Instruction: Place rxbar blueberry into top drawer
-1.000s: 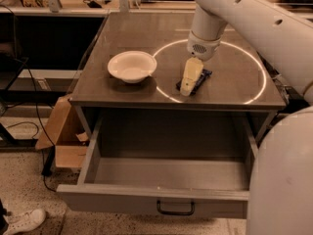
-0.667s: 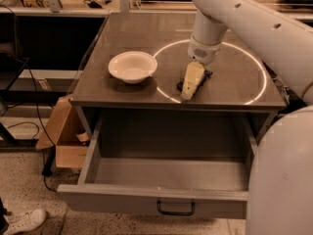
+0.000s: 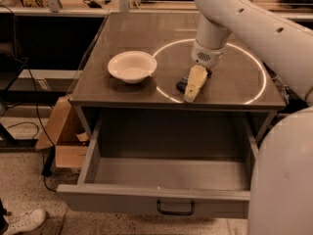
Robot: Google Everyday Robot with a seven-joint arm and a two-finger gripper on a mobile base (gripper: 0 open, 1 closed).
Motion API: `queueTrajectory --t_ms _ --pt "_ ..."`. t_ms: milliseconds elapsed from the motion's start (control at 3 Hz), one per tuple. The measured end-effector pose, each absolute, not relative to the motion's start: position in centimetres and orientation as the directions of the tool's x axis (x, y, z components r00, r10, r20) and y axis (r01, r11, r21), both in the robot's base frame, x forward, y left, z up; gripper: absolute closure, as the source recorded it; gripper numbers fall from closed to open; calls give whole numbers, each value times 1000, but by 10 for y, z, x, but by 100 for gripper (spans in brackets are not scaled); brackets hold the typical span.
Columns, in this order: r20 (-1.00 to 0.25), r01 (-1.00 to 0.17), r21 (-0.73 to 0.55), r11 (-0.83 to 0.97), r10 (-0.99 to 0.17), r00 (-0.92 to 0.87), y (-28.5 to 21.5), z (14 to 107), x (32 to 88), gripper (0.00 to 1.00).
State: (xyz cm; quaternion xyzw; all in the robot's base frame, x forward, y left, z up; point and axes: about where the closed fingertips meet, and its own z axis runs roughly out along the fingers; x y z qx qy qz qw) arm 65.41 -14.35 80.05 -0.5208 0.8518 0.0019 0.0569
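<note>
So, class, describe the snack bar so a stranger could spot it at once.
Start at the dark tabletop above the open drawer. Right of the white bowl, the jaws of the robot arm hang near the front edge. The snack bar is the small, flat, dark thing beside them, unlike the round pale bowl.

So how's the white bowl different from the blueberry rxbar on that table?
The white bowl is pale and round; the rxbar blueberry is dark, flat and rectangular.
The bowl is much bigger than the bar.
The bowl stands free on the left, while the bar lies to its right, partly hidden under the gripper, which is down on it.
Both rest on the tabletop, above the open top drawer.
</note>
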Motion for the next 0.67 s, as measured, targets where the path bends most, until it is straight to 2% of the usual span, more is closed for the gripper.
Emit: queueTrajectory --t_ms 667 --pt "-99 -887 -56 457 -887 -451 -144 801 654 73"
